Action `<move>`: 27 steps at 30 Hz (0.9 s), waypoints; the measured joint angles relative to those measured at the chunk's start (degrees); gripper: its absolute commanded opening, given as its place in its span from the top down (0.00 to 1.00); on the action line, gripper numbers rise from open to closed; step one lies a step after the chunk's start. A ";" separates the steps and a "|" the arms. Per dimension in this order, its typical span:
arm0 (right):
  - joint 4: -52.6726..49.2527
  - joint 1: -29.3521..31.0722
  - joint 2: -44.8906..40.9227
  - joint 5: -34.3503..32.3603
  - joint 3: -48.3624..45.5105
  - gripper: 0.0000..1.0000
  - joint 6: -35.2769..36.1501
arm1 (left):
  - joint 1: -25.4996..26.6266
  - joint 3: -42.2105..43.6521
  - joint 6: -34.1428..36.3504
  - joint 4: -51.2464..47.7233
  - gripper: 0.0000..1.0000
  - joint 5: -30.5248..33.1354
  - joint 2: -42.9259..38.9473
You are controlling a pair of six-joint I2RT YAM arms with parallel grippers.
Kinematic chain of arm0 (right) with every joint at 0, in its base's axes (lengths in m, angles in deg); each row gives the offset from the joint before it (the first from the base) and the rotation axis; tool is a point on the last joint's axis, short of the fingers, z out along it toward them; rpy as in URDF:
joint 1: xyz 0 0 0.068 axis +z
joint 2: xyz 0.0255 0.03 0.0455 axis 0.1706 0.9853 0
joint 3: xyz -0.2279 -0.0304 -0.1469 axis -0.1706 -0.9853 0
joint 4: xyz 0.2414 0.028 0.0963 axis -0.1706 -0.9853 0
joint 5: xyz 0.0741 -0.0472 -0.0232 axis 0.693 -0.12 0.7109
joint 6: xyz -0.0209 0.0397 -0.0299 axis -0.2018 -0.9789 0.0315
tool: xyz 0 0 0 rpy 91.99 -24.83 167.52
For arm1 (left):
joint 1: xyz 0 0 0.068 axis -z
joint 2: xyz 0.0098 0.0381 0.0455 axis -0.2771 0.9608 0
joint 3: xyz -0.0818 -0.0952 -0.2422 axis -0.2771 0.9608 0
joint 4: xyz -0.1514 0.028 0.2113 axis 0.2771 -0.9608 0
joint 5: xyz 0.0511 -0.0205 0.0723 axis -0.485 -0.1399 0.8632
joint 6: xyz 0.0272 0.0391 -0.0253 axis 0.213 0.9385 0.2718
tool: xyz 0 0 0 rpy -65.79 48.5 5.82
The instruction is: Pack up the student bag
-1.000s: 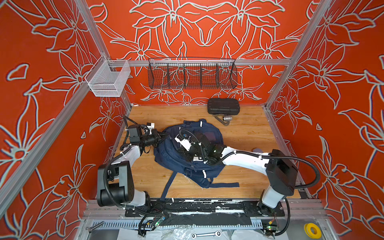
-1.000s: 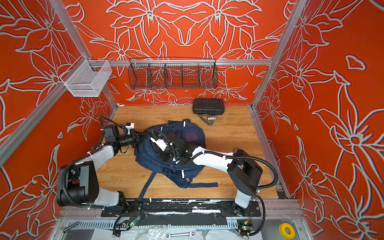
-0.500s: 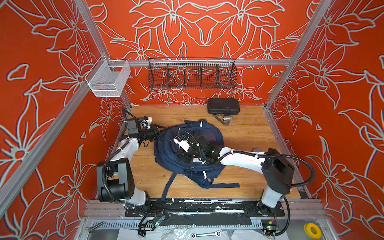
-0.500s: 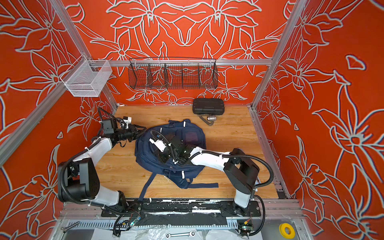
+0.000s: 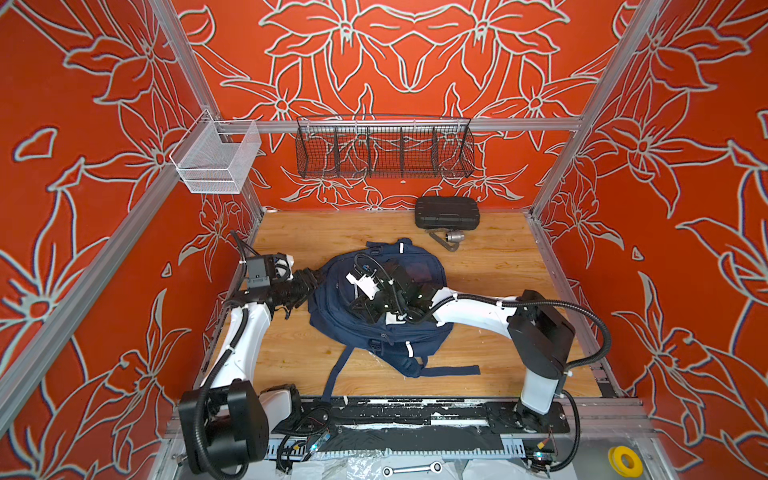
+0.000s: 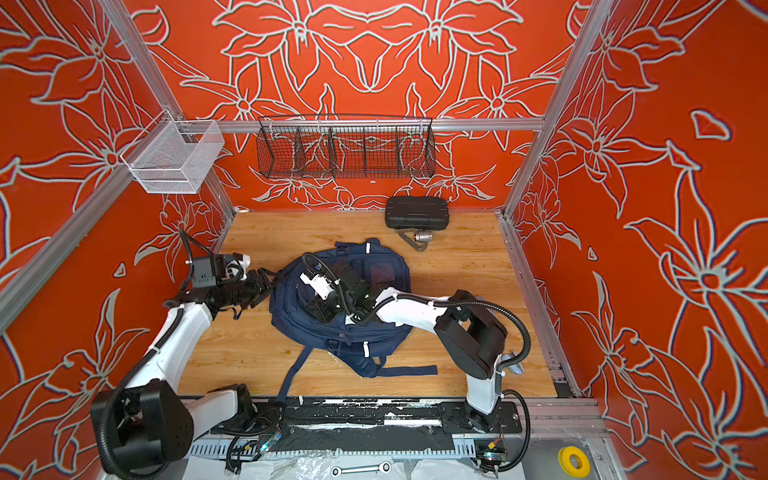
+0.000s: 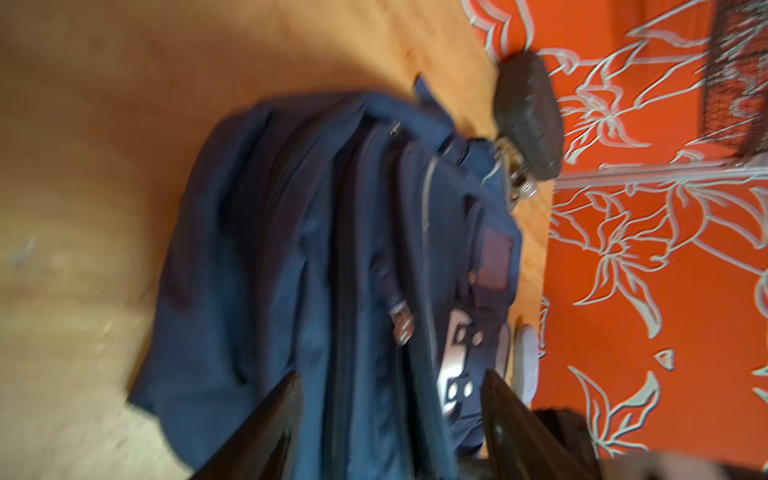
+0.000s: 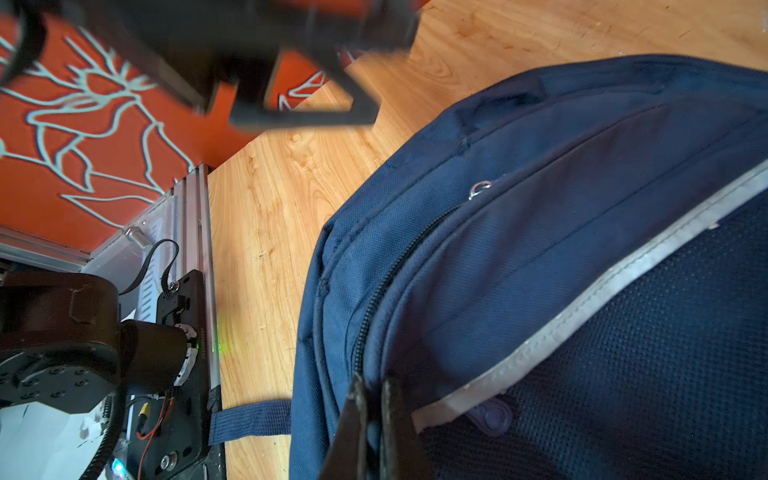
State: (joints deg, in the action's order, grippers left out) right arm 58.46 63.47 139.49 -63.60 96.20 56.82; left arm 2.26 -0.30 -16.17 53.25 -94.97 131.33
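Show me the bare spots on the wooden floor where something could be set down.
Bare: the back left corner, between the wall and the backpack; the right strip, between backpack, black case and right arm; the front left, beside the left arm. Crowded: the middle, under both arms.

Twin overhead views, wrist cameras close on student bag (image 8: 540, 249)

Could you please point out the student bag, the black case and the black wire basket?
student bag (image 5: 332, 316): in a top view, bare navy fabric on its side.
black case (image 5: 447, 212): in a top view, middle of its lid.
black wire basket (image 5: 384, 151): in a top view, its front mesh wall.
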 measured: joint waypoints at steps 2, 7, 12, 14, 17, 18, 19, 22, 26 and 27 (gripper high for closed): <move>0.11 0.00 0.22 0.50 0.00 1.00 -0.20 | 0.13 4.46 -1.51 1.14 0.40 -0.66 -0.55; 1.73 -0.04 0.39 1.33 -0.68 1.00 -0.90 | 0.76 8.46 -2.62 3.21 0.42 -1.36 2.32; 4.26 -0.07 0.39 2.14 -2.05 1.00 -1.51 | 1.62 8.63 -2.56 8.22 0.34 -2.49 5.35; 5.62 -0.04 0.37 2.51 -2.67 1.00 -1.73 | 2.27 8.33 -2.38 9.86 0.34 -2.97 7.32; 7.74 -0.07 0.37 3.26 -3.76 1.00 -2.10 | 2.58 7.80 -2.62 12.44 0.61 -4.22 11.72; 8.13 -0.07 0.37 3.28 -3.98 1.00 -2.21 | 2.54 7.65 -2.75 13.35 0.76 -4.81 13.27; 8.46 -0.20 0.37 3.26 -4.24 1.00 -2.36 | 2.54 7.39 -2.95 14.10 0.87 -5.57 14.67; 10.08 -0.57 0.37 3.17 -5.77 1.00 -2.58 | 2.93 5.70 -2.86 15.41 1.00 -7.85 16.90; 13.94 -1.05 -1.22 1.86 -8.24 0.91 -2.03 | 4.46 0.09 -0.07 10.29 1.00 -7.39 15.67; 14.56 -1.29 -2.36 1.16 -8.72 0.82 -1.62 | 5.11 -2.34 1.33 7.58 1.00 -6.80 14.45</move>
State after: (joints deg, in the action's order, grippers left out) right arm 73.02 62.18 137.13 -62.44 87.48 55.20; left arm 7.38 -2.64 -14.84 60.83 -101.76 145.78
